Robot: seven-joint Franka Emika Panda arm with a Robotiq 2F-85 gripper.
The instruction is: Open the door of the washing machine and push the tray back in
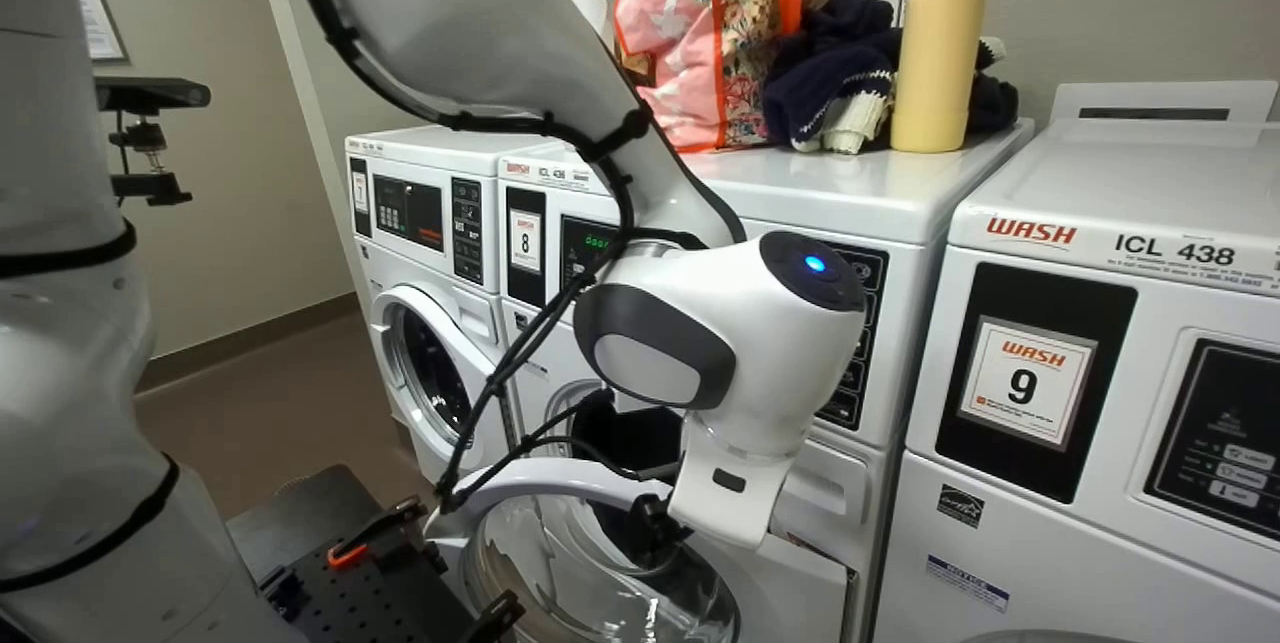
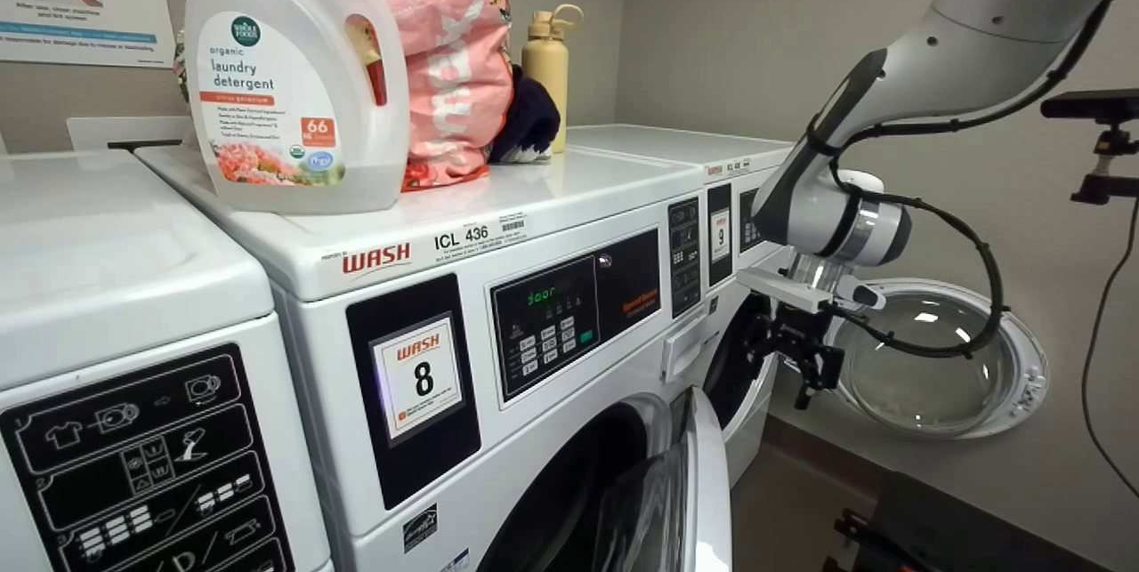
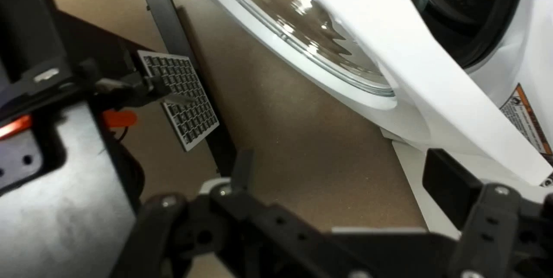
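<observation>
The washing machine (image 1: 800, 183) is the middle washer with the "8" sticker; it also shows in an exterior view (image 2: 569, 314). Its round door (image 1: 590, 563) stands open, swung out edge-on (image 2: 709, 483). The wrist view shows the door's white rim (image 3: 367, 14) and the dark drum behind it. The tray (image 2: 687, 350) shows only its white front, right of and below the control panel (image 1: 834, 485); its compartments are hidden. My gripper (image 3: 341, 161) is open and empty, beside the door's rim above the floor. It also shows in both exterior views (image 2: 790, 354) (image 1: 652, 528).
Washer 9 (image 1: 1030, 533) stands alongside, its round door (image 2: 943, 367) open. Another washer (image 1: 430, 253) is on the other side. A detergent jug (image 2: 294, 109), pink bag (image 2: 454, 65) and yellow bottle (image 1: 938, 63) stand on top. A black robot table (image 1: 345, 563) is in front.
</observation>
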